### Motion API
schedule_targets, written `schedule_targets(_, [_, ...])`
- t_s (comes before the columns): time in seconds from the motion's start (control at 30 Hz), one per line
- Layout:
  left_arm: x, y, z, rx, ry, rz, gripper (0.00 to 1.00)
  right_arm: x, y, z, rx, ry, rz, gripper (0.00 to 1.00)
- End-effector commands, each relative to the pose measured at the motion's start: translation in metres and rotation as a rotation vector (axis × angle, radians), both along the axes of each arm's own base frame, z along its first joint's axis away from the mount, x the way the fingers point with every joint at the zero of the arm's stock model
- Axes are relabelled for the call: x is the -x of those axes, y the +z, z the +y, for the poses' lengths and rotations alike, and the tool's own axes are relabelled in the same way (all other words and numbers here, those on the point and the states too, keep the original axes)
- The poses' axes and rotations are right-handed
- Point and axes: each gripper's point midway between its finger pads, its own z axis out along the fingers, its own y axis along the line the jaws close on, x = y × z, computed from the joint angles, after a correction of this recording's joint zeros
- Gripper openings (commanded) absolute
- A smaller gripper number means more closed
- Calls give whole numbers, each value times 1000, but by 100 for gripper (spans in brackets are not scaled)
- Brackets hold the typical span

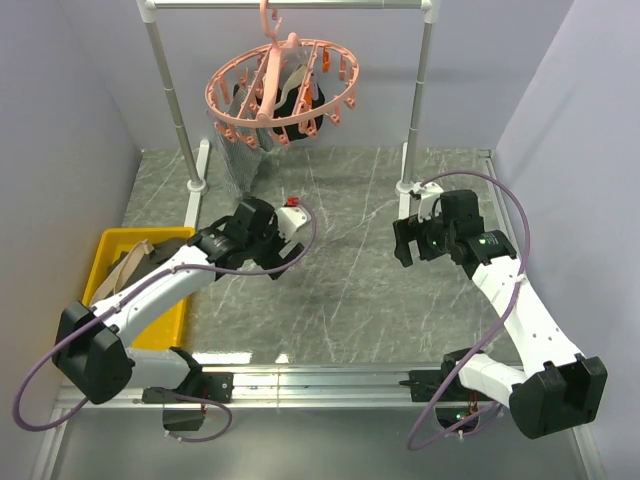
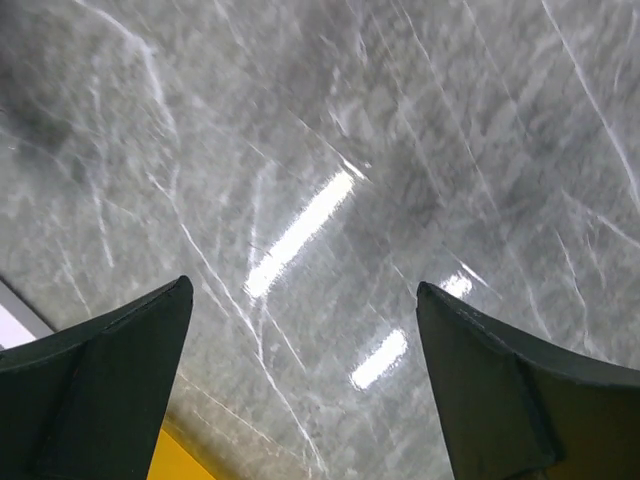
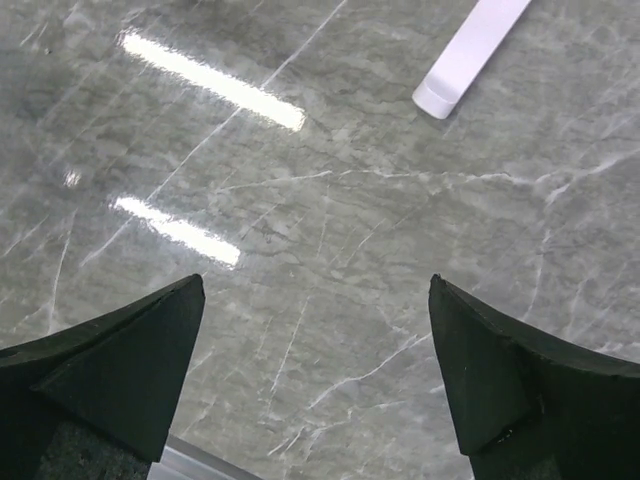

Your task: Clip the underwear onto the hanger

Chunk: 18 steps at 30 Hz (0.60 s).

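The underwear (image 1: 128, 268) lay in the yellow bin (image 1: 150, 236) at the table's left side, partly hidden by the left arm. Well apart, the hanger (image 1: 270, 72) hung from the white rail (image 1: 290, 4), already carrying a black garment (image 1: 300, 108). The left gripper (image 2: 300, 300) and the right gripper (image 3: 318, 285) hovered over the marble table (image 1: 350, 290), fingers spread and empty.

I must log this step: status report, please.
Left gripper open, empty; right gripper the same. Underwear in the yellow bin, unclipped. Hanger on the rail, holding a black garment and a grey cloth.
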Motion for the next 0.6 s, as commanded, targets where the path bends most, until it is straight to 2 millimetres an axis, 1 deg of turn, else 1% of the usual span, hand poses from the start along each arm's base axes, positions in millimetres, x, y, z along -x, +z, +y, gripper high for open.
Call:
schedule_targets(0.0, [-10,47,-3,107,35,-126,99,-13,15,-8,4,-59,-86,100])
schedule_targets(0.03, [-14,49,4,112,63,-127,99,-15,19,-8,4,-66,-99,100])
schedule_targets(0.1, [-14,49,15,117,100,-101,99,-18,27,-10,2,-78,-138,100])
schedule_targets(0.13, [-19,49,29,120,134,-95,99,-19,29,-10,-1,-80,-147,100])
schedule_targets(0.2, [-20,61,43,164,169,-112,99,-19,30,-9,-3,-71,-141,100])
schedule_targets(0.23, [-26,65,60,178,226,-128,99,-20,32,-8,-3,-70,-144,100])
schedule_targets(0.27, [-27,74,69,203,262,-152,99,-22,34,-9,-3,-74,-148,100])
schedule_targets(0.3, [-28,77,78,207,292,-161,99,-23,35,-10,2,-81,-154,100])
schedule_targets(0.33, [-30,78,91,207,329,-158,99,-24,37,-11,0,-86,-163,100])
schedule_targets(0.4, [-29,77,106,209,380,-137,99,-25,43,-10,-3,-84,-189,100])
schedule_targets(0.43, [-27,72,121,203,428,-118,99,-26,44,-11,-2,-81,-196,100])
schedule_targets(0.47, [-27,70,129,206,451,-110,99,-27,46,-10,-3,-79,-201,100])
schedule_targets(0.5, [-24,66,147,204,505,-104,99,-27,47,-9,-3,-75,-203,100])
schedule_targets(0.57, [-20,64,166,195,558,-108,99,-29,45,-9,2,-73,-191,100])
